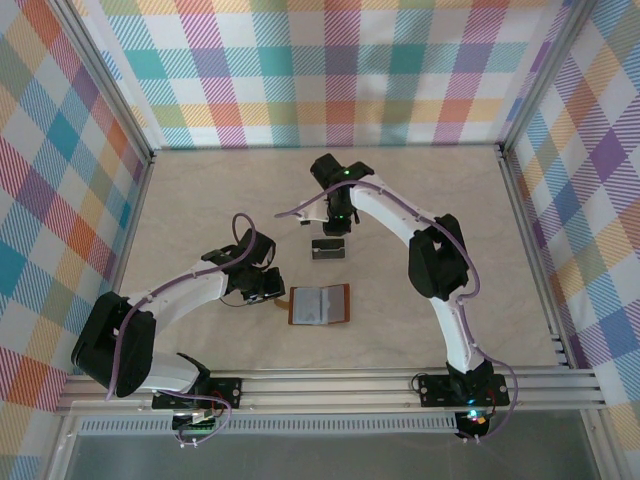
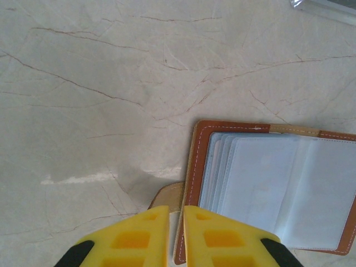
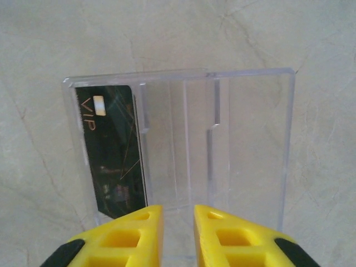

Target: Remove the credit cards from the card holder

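From where I stood, the small brown leather folding card holder [image 1: 320,305] lay open and flat on the pale marble-patterned table [image 1: 200,200]. It sat near the middle of the near edge, its long axis running left to right and its grey-blue sleeves facing up. The yellow left fingers [image 2: 188,214] sat at its left end, right over the little tan side tab [image 2: 166,196]. They were drawn almost together, and I could not tell whether they pinched the tab or only hovered on it. Further toward the far edge, just beyond the card holder, stood a clear plastic slotted tray [image 3: 250,144]. One of the credit cards, a dark blackish-green one marked VIP [image 3: 111,161], lay in its near slot. The right fingers [image 3: 199,214] hung by the tray, a little apart with nothing between them. Whether a pale card remained in the sleeves was too faint to make out. The left arm was plainly the nearer to the card holder. To my mind the right arm, to draw another card, would have to travel back toward the near edge, with the card holder lying behind its fingers, not ahead of them.
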